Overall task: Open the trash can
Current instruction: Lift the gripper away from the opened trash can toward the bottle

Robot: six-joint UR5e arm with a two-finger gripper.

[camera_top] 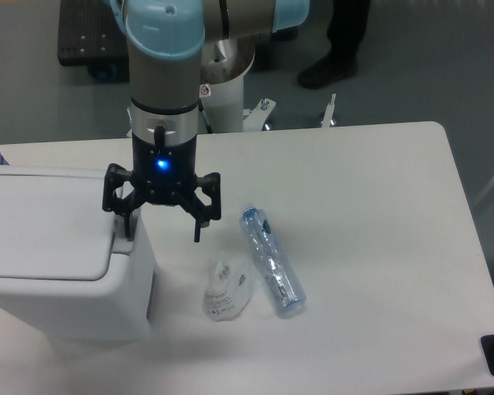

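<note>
The white boxy trash can stands at the table's left edge with its flat lid down. A grey push tab sits on its right rim. My gripper hangs open over that right rim, pointing down. Its left finger rests at the tab, while its right finger hangs over the table beside the can. Nothing is between the fingers.
A clear plastic bottle lies on its side right of the gripper. A crumpled clear cup or wrapper lies just left of it. A person's legs stand beyond the table's far edge.
</note>
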